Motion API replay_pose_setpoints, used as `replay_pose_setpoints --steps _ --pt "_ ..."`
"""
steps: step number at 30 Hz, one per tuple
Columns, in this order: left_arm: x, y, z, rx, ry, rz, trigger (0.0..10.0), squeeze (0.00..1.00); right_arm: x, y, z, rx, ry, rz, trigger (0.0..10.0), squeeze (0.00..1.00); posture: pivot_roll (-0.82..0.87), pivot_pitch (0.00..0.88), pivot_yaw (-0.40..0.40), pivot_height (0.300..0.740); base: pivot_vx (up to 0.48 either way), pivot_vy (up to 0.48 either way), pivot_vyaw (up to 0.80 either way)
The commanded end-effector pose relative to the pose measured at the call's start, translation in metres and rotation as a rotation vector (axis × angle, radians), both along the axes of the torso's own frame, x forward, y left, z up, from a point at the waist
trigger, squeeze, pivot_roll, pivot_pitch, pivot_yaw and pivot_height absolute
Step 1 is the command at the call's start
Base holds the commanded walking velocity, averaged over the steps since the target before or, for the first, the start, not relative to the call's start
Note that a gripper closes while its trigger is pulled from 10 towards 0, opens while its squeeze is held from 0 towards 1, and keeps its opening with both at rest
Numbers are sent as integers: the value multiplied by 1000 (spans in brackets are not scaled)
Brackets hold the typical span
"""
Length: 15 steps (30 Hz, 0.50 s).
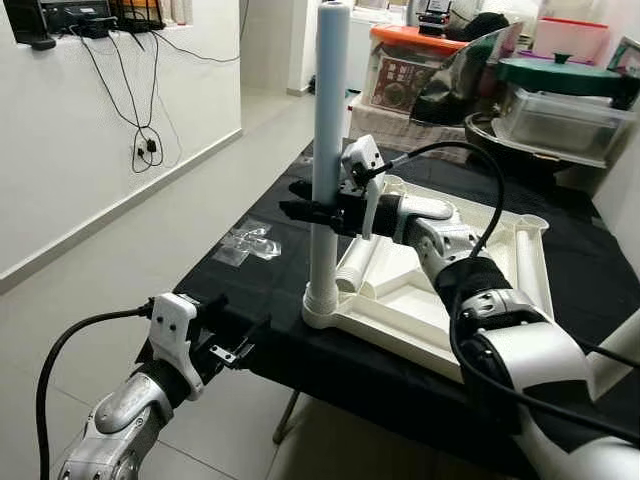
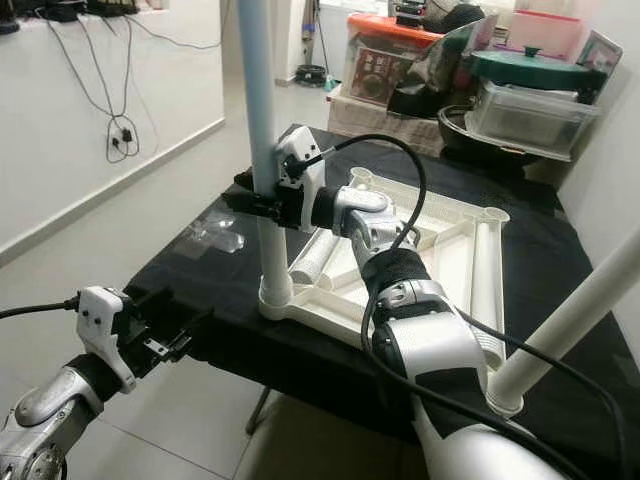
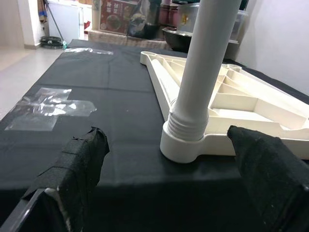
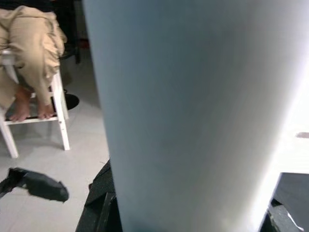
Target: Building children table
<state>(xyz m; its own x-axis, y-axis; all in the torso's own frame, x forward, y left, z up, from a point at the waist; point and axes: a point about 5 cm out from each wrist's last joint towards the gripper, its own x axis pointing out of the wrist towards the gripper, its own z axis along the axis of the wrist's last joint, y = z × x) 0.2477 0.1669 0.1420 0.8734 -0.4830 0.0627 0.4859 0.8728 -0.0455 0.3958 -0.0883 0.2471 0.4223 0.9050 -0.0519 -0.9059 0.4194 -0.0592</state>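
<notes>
Left eye view: the right end effector [image 1: 305, 203] is clamped around the tall pale-grey plastic table leg [image 1: 328, 150], which stands upright in the near-left corner socket of the upturned cream ribbed plastic tabletop [image 1: 440, 290] on the black-clothed table [image 1: 250, 290].
Handling: leg looks light, stiff and smooth, so likely slippery; a mid-height hold suits twisting.
Right eye view: the left end effector [image 2: 165, 335] hovers open and empty off the table's near-left edge; a second white leg [image 2: 575, 315] slants up at the near right.
Left wrist view: threaded collar [image 3: 186, 123] sits in the socket; crumpled clear plastic wrap [image 3: 48, 104] lies left.
Right wrist view: leg very close; white stool [image 4: 34, 121] with a seated person beyond.
Room: open floor left; clutter far.
</notes>
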Motion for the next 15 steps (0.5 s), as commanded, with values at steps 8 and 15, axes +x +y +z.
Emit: replay_pose_setpoints --steps 8,15 --pt "0 0 -2 6 7 -2 10000 0 -21 -17 -60 -2 255 193 0 0 108 0 -117 740 0 0 0" --pt "0 1 -2 7 9 0 10000 0 -24 -21 -60 -10 234 244 0 0 110 0 -118 740 0 0 0"
